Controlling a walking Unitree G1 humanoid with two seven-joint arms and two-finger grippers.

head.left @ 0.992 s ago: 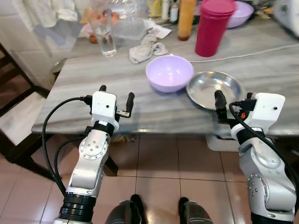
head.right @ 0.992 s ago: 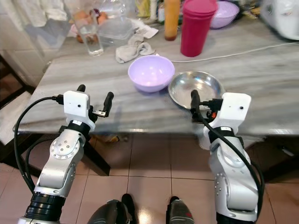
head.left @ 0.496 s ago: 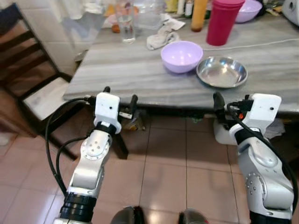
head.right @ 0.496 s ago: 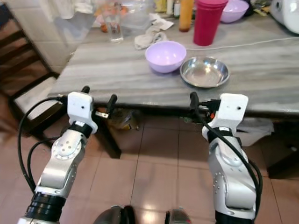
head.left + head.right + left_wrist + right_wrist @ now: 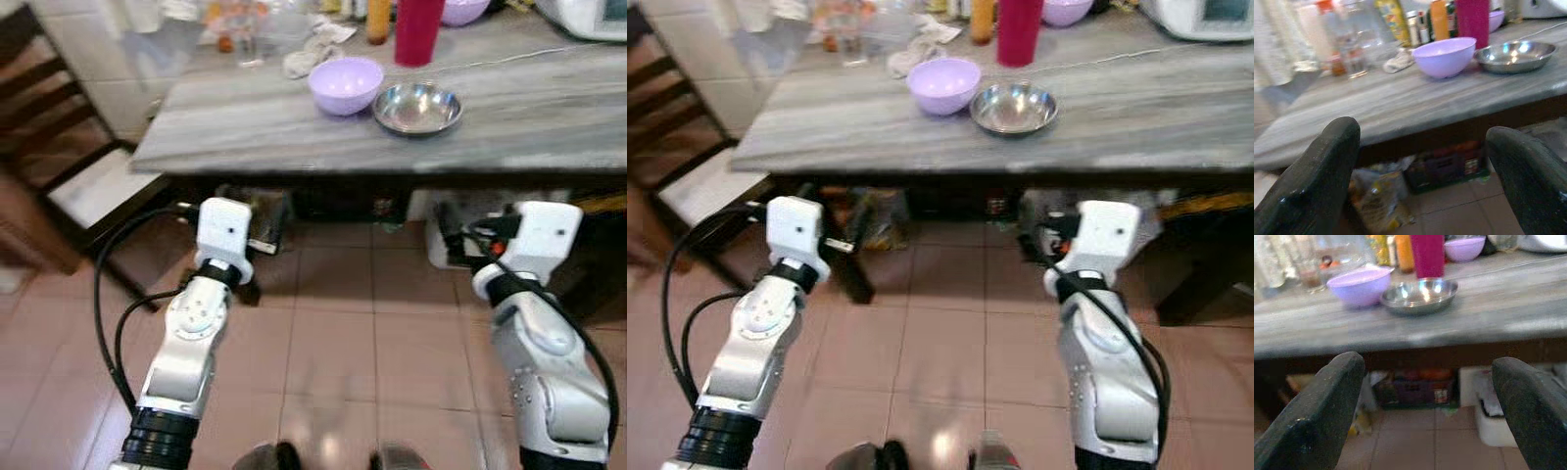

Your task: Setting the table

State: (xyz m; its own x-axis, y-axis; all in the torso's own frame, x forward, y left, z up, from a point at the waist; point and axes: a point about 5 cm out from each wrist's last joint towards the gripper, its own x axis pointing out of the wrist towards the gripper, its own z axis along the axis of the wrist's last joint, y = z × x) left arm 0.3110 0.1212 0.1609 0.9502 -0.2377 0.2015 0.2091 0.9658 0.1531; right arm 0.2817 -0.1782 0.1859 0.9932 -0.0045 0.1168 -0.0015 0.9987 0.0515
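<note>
Grey marble-patterned table [image 5: 294, 122] ran across the upper part of the left eye view, above pink floor tiles [image 5: 333, 333]. On it we logged a lilac bowl [image 5: 345, 84] at upper centre, just beside a steel dish [image 5: 416, 107], with a red tumbler [image 5: 419, 29] behind them. A dark wooden chair [image 5: 59, 147] occupied the upper left.

Right eye view: our left gripper [image 5: 828, 220] and right gripper [image 5: 1043, 230] hung mid-frame below the table edge, short of it.

Left wrist view: the left gripper's fingers [image 5: 1317, 181] were spread apart, grasping nothing, with the lilac bowl upper centre.

Right wrist view: the right gripper's fingers [image 5: 1317, 416] were likewise parted and empty, with the steel dish upper centre.
</note>
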